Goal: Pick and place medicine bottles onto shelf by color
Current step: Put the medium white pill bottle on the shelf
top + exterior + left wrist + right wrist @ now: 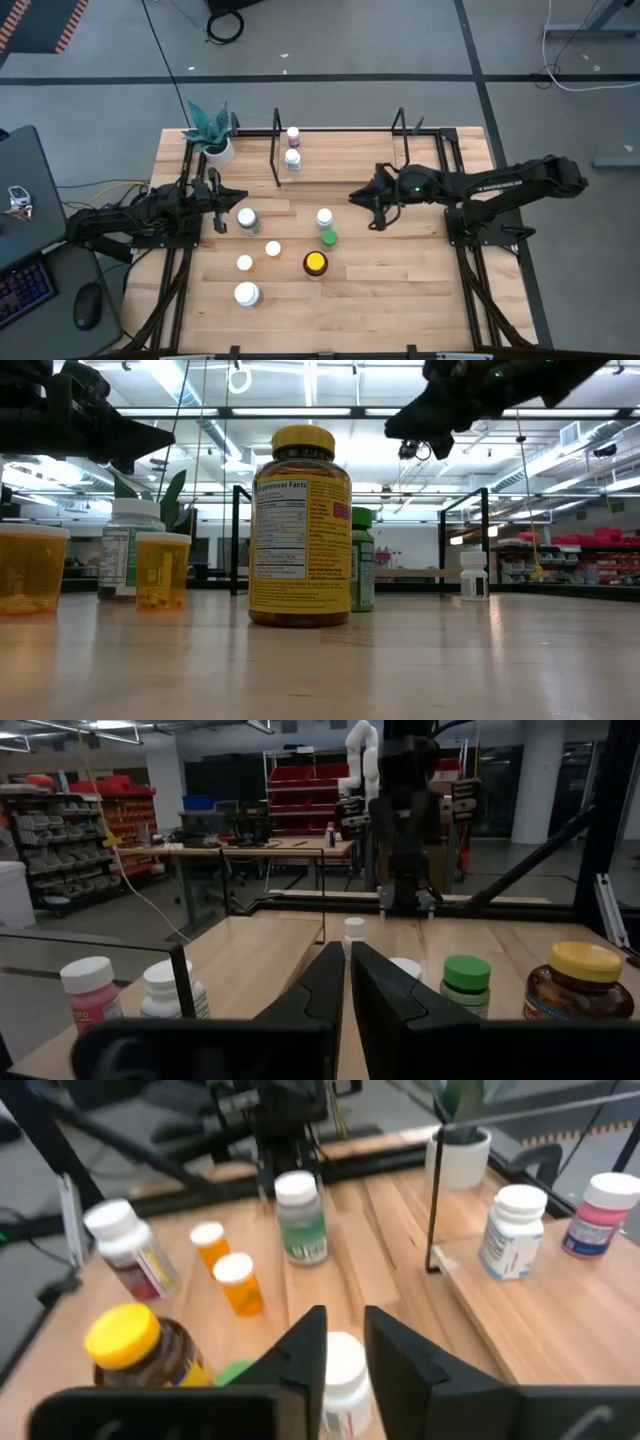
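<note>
Medicine bottles stand scattered across the middle of the wooden surface [400, 300] between my two arms, and two more already sit on the shelf [350, 150] at the far edge: a pink-bodied bottle [293, 133] and a white one [292, 158], side by side near the shelf's left black wire upright.

On the big yellow-capped bottle [300, 525] the low view lets me read "Supplement Facts" heading a panel of small print on a yellow label; the rest is too fine to make out. A green bottle [362, 558] peeks out just behind it there. That view also shows two orange vials [162, 570] with loose pills at the bottom, which from above are only white caps.

My left jaws [222, 193] hang above the surface on the left, near a white-capped bottle [247, 218]; in my left wrist view the fingers [322, 988] stand nearly together with a thin slit between them, holding nothing. My right jaws [372, 200] hover right of centre, just beyond a small white bottle [324, 217]; my right wrist view shows a narrow gap with that bottle's cap below it, not gripped.

A potted teal plant [212, 130] stands at the far left corner.
</note>
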